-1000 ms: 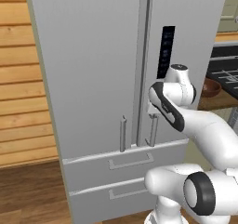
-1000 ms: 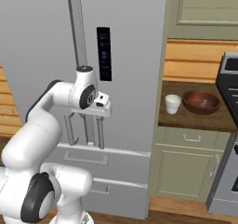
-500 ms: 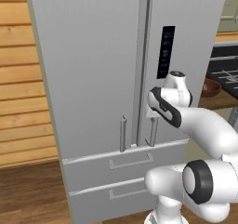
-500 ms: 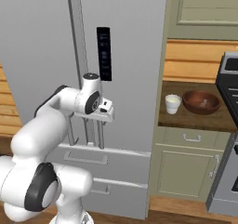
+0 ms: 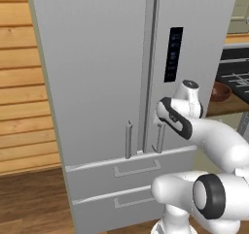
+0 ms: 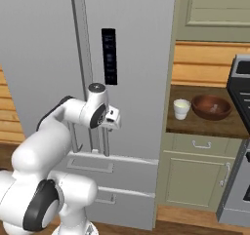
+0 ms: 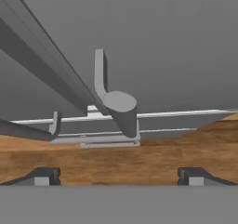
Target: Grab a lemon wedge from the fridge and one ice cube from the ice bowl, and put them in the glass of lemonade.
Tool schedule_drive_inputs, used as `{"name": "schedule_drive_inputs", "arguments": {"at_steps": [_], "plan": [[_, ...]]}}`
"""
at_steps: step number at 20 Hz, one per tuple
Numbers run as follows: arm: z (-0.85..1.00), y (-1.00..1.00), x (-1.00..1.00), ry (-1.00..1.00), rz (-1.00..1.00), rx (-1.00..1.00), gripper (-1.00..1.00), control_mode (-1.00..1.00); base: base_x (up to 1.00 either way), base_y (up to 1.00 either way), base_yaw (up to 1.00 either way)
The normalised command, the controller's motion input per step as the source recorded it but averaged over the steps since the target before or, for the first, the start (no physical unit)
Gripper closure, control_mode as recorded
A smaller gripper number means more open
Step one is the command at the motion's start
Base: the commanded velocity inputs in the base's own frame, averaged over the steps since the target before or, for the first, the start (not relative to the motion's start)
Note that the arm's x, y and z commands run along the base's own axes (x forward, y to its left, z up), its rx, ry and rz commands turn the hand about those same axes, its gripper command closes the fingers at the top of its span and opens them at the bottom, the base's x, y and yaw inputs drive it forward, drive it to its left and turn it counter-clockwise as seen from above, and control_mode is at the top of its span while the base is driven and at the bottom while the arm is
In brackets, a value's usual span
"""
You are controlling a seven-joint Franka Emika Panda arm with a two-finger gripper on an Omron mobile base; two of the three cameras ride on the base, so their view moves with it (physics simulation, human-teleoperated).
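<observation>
1. The two-finger end effector [image 7: 119, 175] is seen spread wide, with nothing between its dark tips [image 7: 44, 175]
2. It is held near the upper end of the right-hand vertical bar handle [image 7: 120, 108] of the tall grey double-door fridge [image 5: 97, 82], without touching it
3. Both fridge doors are seen closed, with two lower drawers [image 5: 131, 172] beneath them and a dark control panel [image 6: 109, 56] on the right door
4. The small whitish cup of pale yellow lemonade [image 6: 181, 108] is seen on the brown table [image 6: 205, 126] right of the fridge
5. The wide reddish-brown ice bowl [image 6: 211, 107] is set just beside the cup, on its right
6. The lemon wedge cannot be made out
</observation>
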Motion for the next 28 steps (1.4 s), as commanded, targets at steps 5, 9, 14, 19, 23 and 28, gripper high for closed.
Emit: {"name": "schedule_drive_inputs", "arguments": {"at_steps": [5, 9, 14, 19, 23, 28], "plan": [[-0.04, -0.03, 0.16, 0.01, -0.02, 0.00, -1.00, -1.00, 0.00, 0.00, 0.00], [-0.17, -0.07, 0.07, 0.01, -0.01, 0.00, -1.00, -1.00, 0.00, 0.00, 0.00], [-0.07, -0.05, 0.02, -0.06, 0.00, 0.00, -1.00, -1.00, 0.00, 0.00, 0.00], [-0.05, 0.00, 0.06, -0.09, 0.00, 0.00, -1.00, -1.00, 0.00, 0.00, 0.00], [-0.15, 0.00, 0.01, -0.10, 0.00, 0.00, -1.00, -1.00, 0.00, 0.00, 0.00], [-0.20, 0.00, 0.07, -0.04, 0.00, 0.00, -1.00, -1.00, 0.00, 0.00, 0.00]]}}
